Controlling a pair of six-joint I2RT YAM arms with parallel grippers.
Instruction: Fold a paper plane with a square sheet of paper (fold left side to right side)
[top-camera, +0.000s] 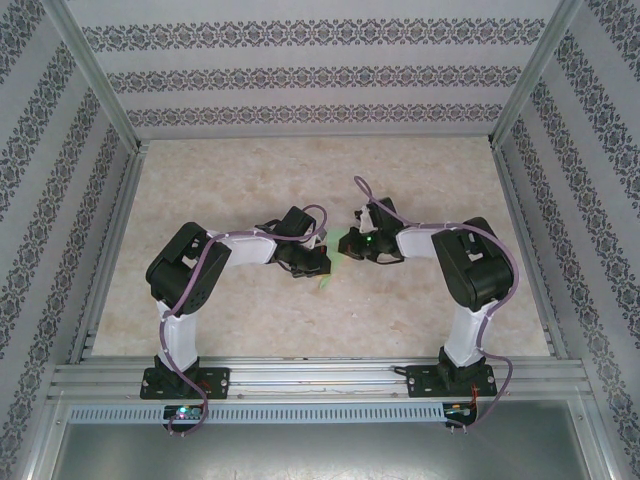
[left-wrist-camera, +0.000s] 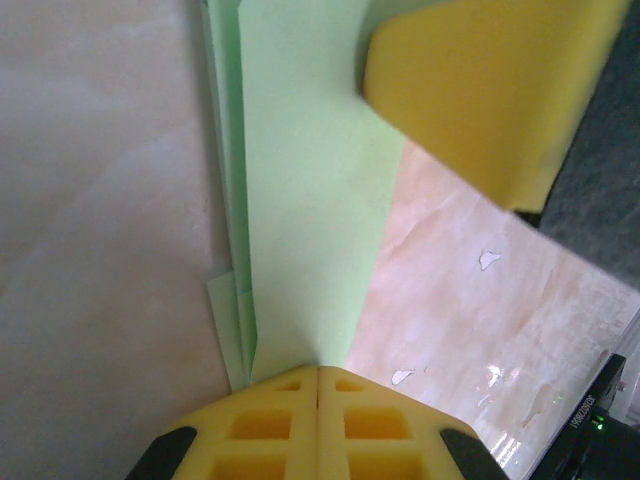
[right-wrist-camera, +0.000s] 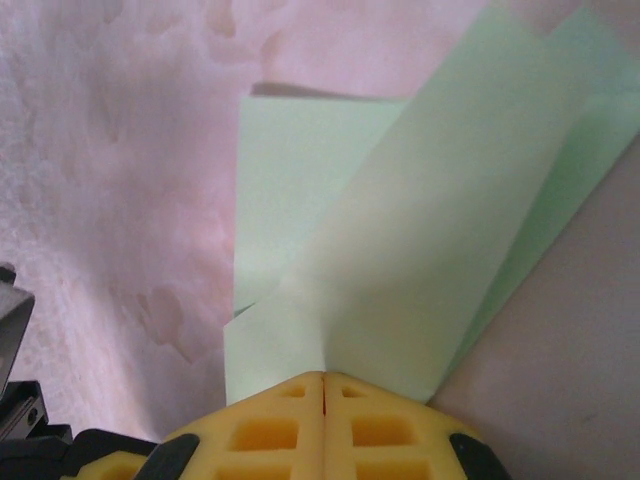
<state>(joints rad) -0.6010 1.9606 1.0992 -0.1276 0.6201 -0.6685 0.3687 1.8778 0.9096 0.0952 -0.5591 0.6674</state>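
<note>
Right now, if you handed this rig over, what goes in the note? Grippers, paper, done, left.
Left gripper: shut on the green paper, pinching its narrow end.
Right gripper: shut on the same paper, at another edge.
Paper: around the middle of the table, between the two grippers, folded into several overlapping layers.
Done: first folds are creased.
Left: can't tell how close it is to a plane; probably more folds, then release.

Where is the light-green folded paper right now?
In the top view, the light-green folded paper sits centre-frame, between the left claw and the right claw, which are each shut on an end of it.
</note>
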